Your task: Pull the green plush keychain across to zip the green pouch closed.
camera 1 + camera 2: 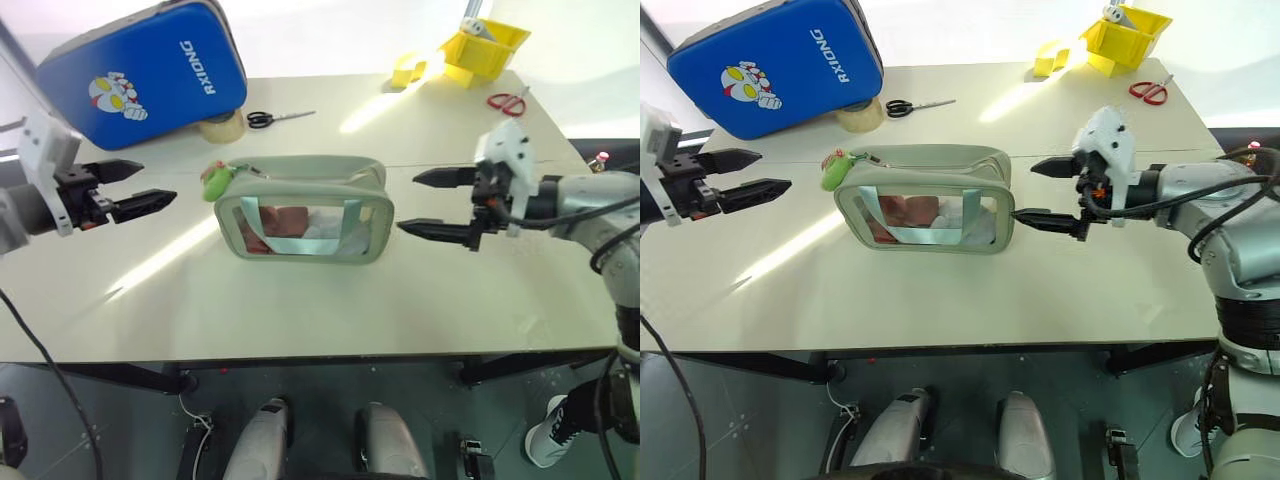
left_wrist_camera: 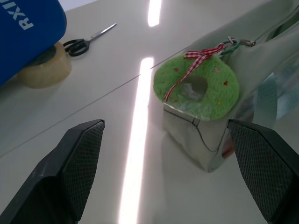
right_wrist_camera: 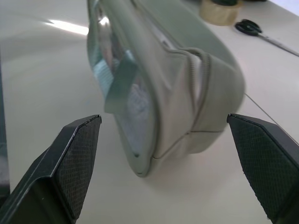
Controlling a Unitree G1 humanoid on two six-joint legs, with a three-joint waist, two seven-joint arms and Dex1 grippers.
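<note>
The pale green pouch (image 1: 300,212) stands mid-table with its clear window facing me, blue straps and pink and white contents showing through. The green plush keychain (image 1: 215,180), a fuzzy lime ring with a red-checked ribbon (image 2: 219,88), hangs at the pouch's upper left corner from the zipper pull. My left gripper (image 1: 157,184) is open, level, a short way left of the keychain and pointing at it. My right gripper (image 1: 407,203) is open, just off the pouch's right end (image 3: 177,79), its fingers stopping short of that end without touching.
A large blue hard case (image 1: 140,75) leans at the back left with a tape roll (image 1: 222,127) and black scissors (image 1: 280,117) beside it. A yellow bin (image 1: 485,45) and red scissors (image 1: 508,101) sit back right. Bare tabletop (image 1: 320,300) lies in front of the pouch.
</note>
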